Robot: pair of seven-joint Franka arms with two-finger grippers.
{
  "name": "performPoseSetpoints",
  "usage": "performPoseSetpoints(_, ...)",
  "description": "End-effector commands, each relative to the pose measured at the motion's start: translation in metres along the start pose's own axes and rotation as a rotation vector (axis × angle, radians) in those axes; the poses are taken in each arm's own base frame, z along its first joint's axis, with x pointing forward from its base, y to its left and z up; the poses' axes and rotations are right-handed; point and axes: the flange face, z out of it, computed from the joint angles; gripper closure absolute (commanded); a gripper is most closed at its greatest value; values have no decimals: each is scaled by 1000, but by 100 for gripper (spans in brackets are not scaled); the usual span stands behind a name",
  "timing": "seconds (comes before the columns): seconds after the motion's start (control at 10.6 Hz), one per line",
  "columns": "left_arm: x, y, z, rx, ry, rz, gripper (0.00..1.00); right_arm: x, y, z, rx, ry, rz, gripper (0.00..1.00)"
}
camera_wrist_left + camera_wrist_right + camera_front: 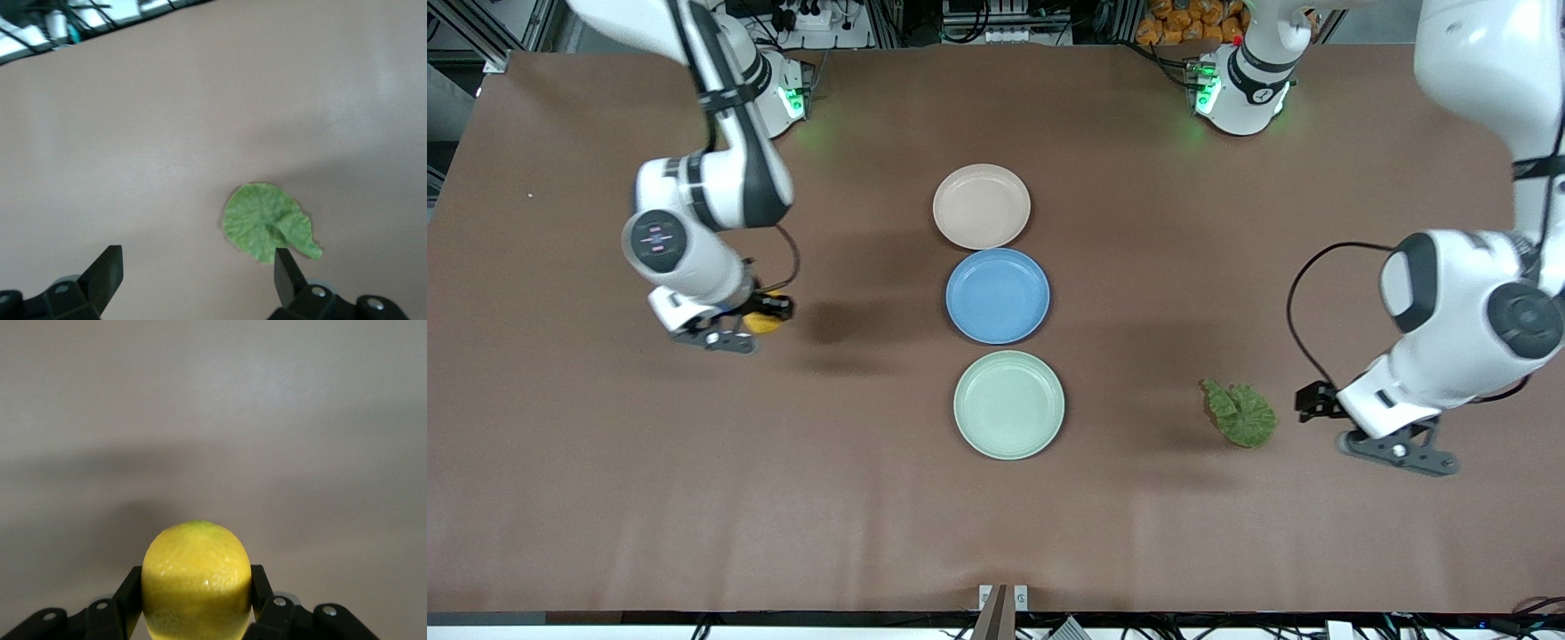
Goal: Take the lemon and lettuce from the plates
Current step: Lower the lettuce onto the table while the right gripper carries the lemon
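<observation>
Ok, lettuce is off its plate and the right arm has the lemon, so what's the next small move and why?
Probably lower the right gripper and release the lemon onto the bare table below it. Its fingers clamp the lemon above the cloth, well clear of the plates, while the lettuce already lies on the table by the open left gripper.

Blue plate [997, 296] (on brown table [605, 498])
</observation>
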Motion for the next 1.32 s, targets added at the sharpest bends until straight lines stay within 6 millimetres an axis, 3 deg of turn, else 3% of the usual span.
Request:
performPoseSetpoints(0.0,-18,-31,-67,-1,28,-54,0,34,51,3,-7,16,-123,100)
performPoseSetpoints(0.28,-28,-32,-119,-31,61,-113,0,69,101,27,-37,68,-222,100)
performPoseSetpoints(0.66,-55,-26,-166,-52,-18,-191,0,108,143,72,63,68,-344,100)
performPoseSetpoints(0.75,-63,-25,-181,-51,-24,-191,0,114,148,83,75,63,-343,77)
performPoseSetpoints(0.85,-68,-23,-190,-53,-38,-190,0,116,151,89,89,59,-335,33)
performPoseSetpoints(0.94,-73,-22,-197,-55,-47,-188,0,118,155,90,101,61,-327,0)
performPoseSetpoints(1.22,-86,-21,-215,-59,-71,-188,0,120,157,90,125,66,-315,0)
